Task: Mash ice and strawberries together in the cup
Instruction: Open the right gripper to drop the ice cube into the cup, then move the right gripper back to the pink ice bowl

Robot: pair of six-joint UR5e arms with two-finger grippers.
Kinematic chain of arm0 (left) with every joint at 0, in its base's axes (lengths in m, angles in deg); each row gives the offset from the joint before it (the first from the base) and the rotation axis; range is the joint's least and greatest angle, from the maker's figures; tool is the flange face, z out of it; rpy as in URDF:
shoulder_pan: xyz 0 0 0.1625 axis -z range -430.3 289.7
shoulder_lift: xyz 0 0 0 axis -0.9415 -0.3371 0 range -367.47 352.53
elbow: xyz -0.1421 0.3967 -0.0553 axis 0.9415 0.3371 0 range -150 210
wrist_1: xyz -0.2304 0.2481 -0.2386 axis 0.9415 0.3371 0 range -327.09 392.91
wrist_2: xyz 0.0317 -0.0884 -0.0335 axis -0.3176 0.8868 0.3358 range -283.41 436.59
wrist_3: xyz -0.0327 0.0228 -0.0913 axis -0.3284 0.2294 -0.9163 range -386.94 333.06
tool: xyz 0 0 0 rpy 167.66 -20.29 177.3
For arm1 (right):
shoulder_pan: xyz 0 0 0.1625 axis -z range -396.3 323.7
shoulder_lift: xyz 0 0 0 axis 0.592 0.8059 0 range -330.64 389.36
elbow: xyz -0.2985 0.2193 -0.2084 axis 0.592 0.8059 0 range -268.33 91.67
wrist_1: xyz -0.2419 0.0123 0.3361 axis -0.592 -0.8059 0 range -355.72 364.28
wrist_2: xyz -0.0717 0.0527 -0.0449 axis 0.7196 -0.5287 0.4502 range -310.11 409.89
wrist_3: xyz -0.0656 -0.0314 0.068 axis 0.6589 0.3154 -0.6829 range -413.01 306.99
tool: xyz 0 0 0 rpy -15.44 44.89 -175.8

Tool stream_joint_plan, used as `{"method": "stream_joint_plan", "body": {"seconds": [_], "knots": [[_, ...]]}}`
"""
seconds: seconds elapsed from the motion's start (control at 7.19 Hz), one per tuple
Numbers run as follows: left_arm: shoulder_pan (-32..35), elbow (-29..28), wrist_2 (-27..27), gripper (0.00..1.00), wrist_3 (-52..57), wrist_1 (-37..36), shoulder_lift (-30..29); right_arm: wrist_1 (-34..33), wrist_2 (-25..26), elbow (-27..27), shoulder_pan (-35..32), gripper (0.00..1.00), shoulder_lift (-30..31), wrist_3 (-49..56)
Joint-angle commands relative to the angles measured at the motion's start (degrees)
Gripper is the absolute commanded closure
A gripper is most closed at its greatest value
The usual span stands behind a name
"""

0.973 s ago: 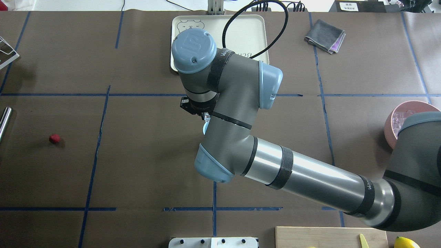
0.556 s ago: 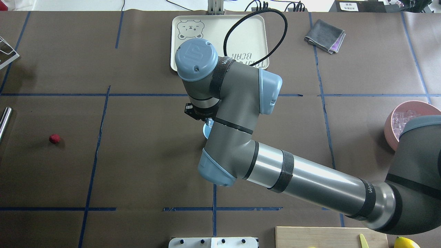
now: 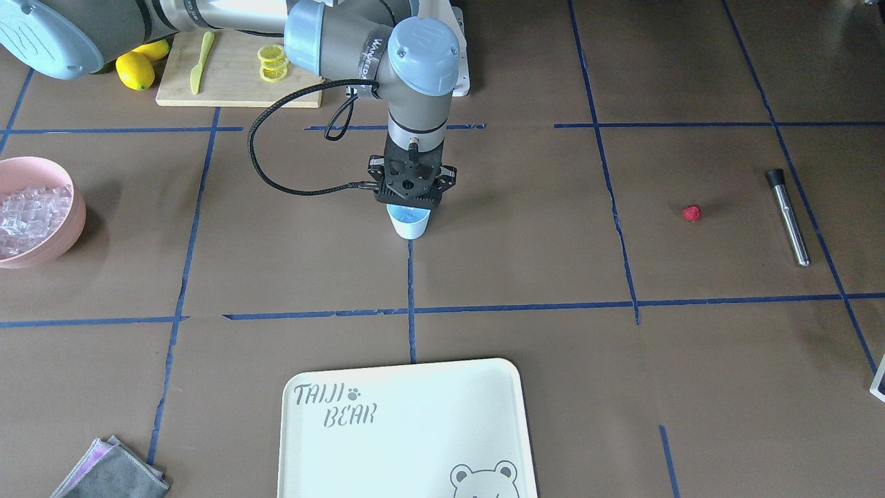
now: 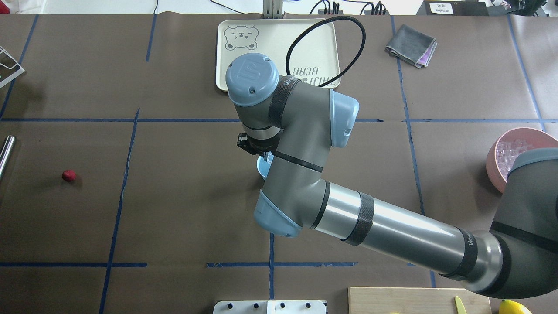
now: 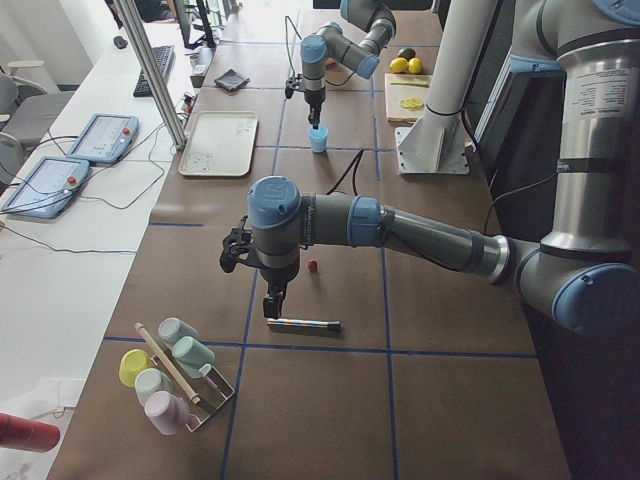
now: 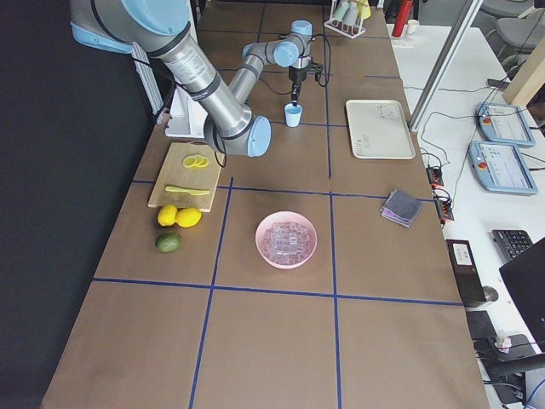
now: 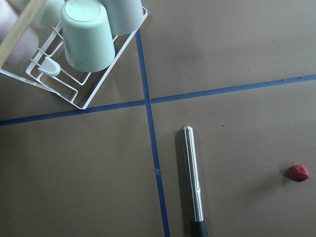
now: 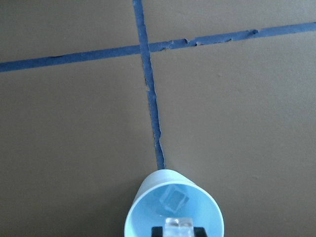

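On the worktop (image 3: 525,263), the pink bowl (image 3: 66,238) of ice (image 3: 28,207) is seen well apart from both sets of jaws. The cup (image 3: 409,227) is stood upright directly beneath the right gripper (image 3: 413,199), whose jaws are clamped on an ice cube (image 8: 178,226) over its mouth; a second cube (image 8: 176,200) is seen inside. The left gripper (image 5: 272,303) is held near the strawberry (image 7: 298,173); whether its jaws are parted cannot be told.

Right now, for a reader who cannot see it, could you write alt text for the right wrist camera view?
Looking straight down into a light-blue cup at the bottom edge, one ice cube lies inside and a second ice cube sits between the fingertips of the right gripper above it. Blue tape lines cross on the brown table.
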Motion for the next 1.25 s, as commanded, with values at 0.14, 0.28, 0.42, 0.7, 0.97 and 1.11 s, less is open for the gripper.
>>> {"method": "stream_joint_plan", "body": {"seconds": [0.14, 0.28, 0.42, 0.7, 0.97, 1.11], "knots": [[0.0, 0.0, 0.0, 0.0, 0.0, 0.0, 0.0, 0.1, 0.0, -0.5, 0.0, 0.01, -0.1, 0.0], [0.0, 0.0, 0.0, 0.0, 0.0, 0.0, 0.0, 0.1, 0.0, -0.7, 0.0, 0.01, -0.1, 0.0], [0.0, 0.0, 0.0, 0.0, 0.0, 0.1, 0.0, 0.0, -0.1, -1.6, 0.0, 0.01, 0.1, 0.0], [0.0, 0.1, 0.0, 0.0, 0.0, 0.4, -0.1, -0.2, -0.6, -17.4, -3.1, 0.01, 11.3, 1.5], [0.0, 1.0, 0.0, 0.0, -0.1, 0.3, -0.1, 0.2, -0.1, -34.9, -8.1, 0.01, 26.8, 4.1], [0.0, 1.7, 0.0, 0.0, -0.1, 0.3, -0.1, 0.3, -0.7, -40.1, -11.9, 0.01, 32.8, 10.9]]}}
